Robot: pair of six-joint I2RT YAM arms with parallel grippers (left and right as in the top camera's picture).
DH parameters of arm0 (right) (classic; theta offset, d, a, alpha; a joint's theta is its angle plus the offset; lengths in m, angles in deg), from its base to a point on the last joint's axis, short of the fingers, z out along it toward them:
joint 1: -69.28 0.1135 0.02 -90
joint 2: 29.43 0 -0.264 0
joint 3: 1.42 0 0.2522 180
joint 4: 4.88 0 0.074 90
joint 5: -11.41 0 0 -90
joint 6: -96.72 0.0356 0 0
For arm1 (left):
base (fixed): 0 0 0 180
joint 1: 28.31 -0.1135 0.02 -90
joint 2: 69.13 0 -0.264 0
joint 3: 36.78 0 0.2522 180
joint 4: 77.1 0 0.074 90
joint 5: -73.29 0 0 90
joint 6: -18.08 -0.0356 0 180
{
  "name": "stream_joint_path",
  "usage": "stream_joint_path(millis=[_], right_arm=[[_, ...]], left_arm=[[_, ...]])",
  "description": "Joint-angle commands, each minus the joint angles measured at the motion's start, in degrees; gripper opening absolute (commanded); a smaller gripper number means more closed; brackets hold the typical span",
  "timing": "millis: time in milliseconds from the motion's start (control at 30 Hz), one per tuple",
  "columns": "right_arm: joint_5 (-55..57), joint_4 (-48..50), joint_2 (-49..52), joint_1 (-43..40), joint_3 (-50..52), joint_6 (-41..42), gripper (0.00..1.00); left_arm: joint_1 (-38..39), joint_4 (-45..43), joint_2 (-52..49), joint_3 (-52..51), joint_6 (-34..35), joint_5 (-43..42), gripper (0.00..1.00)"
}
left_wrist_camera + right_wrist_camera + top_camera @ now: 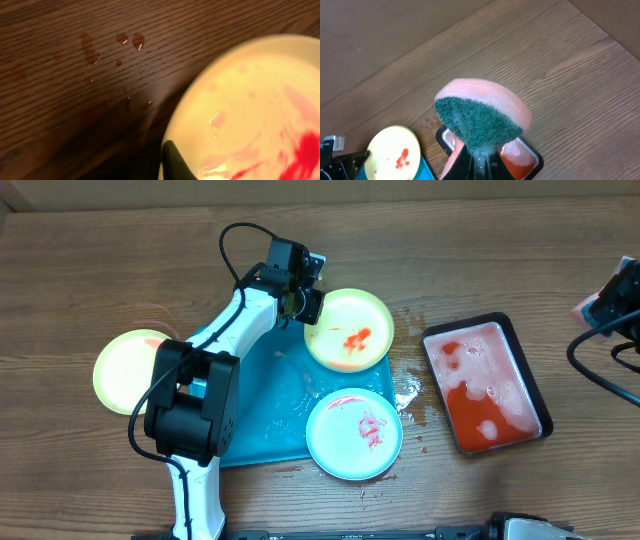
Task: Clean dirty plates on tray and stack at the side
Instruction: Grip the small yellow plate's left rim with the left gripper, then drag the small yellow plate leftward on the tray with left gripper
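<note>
about a third of the job looks done. one yellow-green plate [125, 375] sits alone on the counter [500, 240], off the blue tray [262, 430] and well to the left of the left fingers [312, 306]. it looks mostly wiped, with only a faint pink tinge. the other two are still dirty. the second yellow-green plate [348, 330] has a red blotch in its middle, and the pale plate [354, 433] has pink streaks. both rest on the tray, overhanging its right side. so two plates are left to wipe, and the stack at the side is only one plate so far.

the left fingers are closed. from the wrist view i judge they pinch the rim of the second yellow-green plate, since a black fingertip lies right over that rim. the plate spreads out ahead and to the right of them. the right fingers [495, 170], far off to the right, are clamped on a sponge [482, 117] that sticks out past their tips, green scrub face showing. the black tray of red liquid [485, 385] lies between the two pairs of fingers.

the plates are round, so they have no long axis, and all face up. i cannot tell whether the gripped one is lifted or tilted. the tray's long side seems to run left to right, slightly skewed, but much of it is hidden.
</note>
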Motion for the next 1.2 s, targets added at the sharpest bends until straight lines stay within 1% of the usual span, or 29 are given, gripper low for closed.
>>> stream_joint_path(millis=[0, 200, 333, 467, 600, 700, 767, 933, 967, 1100, 1167], right_arm=[[-0.5, 0.1, -0.4, 0.1, -1.1, -0.2, 0.04], [-0.5, 0.0, -0.4, 0.1, -1.1, -0.2, 0.04], [-0.5, 0.4, -0.4, 0.1, -1.1, -0.2, 0.04], [-0.5, 0.4, -0.4, 0.1, -1.1, -0.2, 0.04], [-1.1, 0.4, -0.2, 0.1, -1.1, -0.2, 0.04], [-2.4, 0.8, -0.1, 0.1, -1.1, -0.2, 0.04], [-3.1, 1.1, 0.0, 0.1, -1.1, -0.2, 0.04], [-3.3, 1.1, 0.8, 0.1, -1.1, -0.2, 0.04], [-3.3, 1.1, 1.2, 0.1, -1.1, -0.4, 0.04], [-4.2, 1.1, 1.9, 0.1, -1.1, -1.0, 0.04], [-5.3, 1.1, 2.2, 0.1, -1.1, -1.9, 0.04]], left_arm=[[0.4, 0.7, -0.3, 1.0, 1.4, -1.1, 0.04], [0.4, 1.4, -0.3, 1.0, 2.1, -1.0, 0.04], [0.3, 2.4, -0.2, 1.1, 4.7, 0.3, 0.04], [0.3, 5.2, 0.5, 2.0, 7.3, 2.7, 0.04], [0.3, 9.0, 2.6, 3.5, 10.1, 9.0, 0.04], [0.3, 11.8, 5.4, 3.7, 10.1, 12.2, 0.04], [0.3, 13.8, 7.0, 3.7, 10.4, 13.6, 0.04], [0.3, 21.0, 10.3, 3.7, 15.2, 17.4, 0.04], [0.3, 23.7, 10.6, 3.7, 16.6, 18.3, 0.04], [0.3, 29.5, 10.5, 3.4, 20.2, 20.4, 0.04], [0.3, 31.4, 10.5, 3.1, 20.5, 20.4, 0.04]])
